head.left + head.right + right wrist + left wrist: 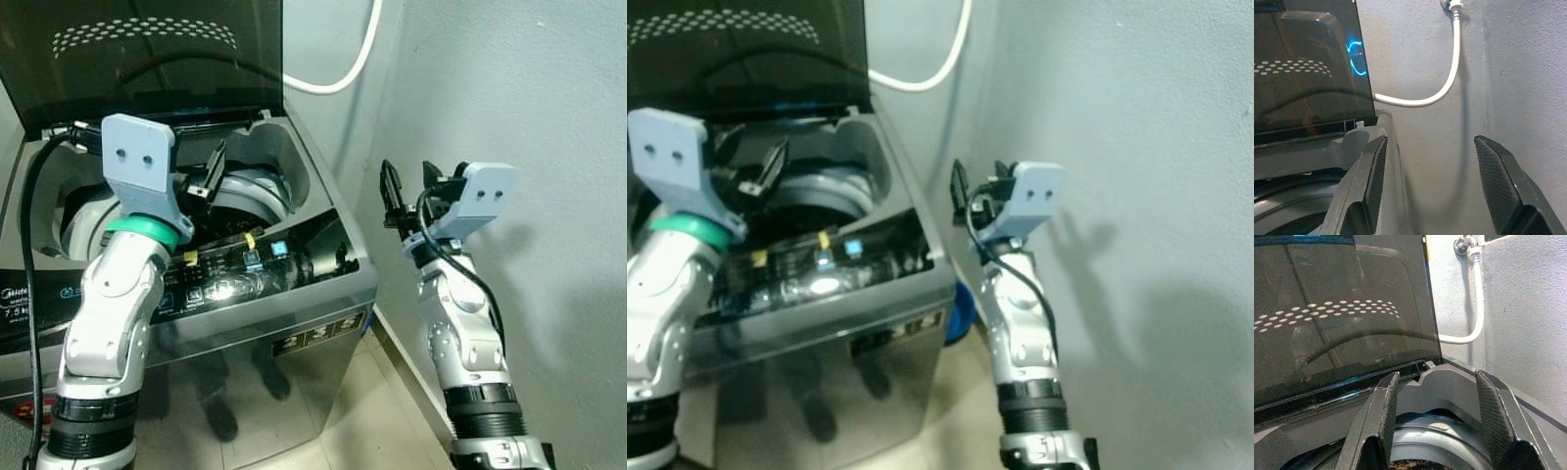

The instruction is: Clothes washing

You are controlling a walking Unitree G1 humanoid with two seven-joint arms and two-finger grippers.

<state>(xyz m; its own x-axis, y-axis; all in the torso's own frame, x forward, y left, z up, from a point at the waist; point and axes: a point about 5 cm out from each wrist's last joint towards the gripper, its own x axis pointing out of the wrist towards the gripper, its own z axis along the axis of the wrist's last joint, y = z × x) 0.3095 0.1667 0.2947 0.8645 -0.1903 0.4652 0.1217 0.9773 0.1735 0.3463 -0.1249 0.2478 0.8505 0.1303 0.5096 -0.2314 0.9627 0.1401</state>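
One washing machine [245,294] is seen, with one dark lid [147,59] stood up behind the left fingers [1388,416]. One white hose [343,69] is seen on the wall. Two grippers are counted (each with two black fingers, held apart): left gripper [211,171], right gripper [409,191].

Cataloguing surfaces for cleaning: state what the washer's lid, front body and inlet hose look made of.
Lid: dark tinted glass or plastic, glossy, with reflections and printed white dots. Front body: brushed grey metal, or metallic paint, faintly mirroring the arms. Hose: smooth white plastic or rubber, bending freely.
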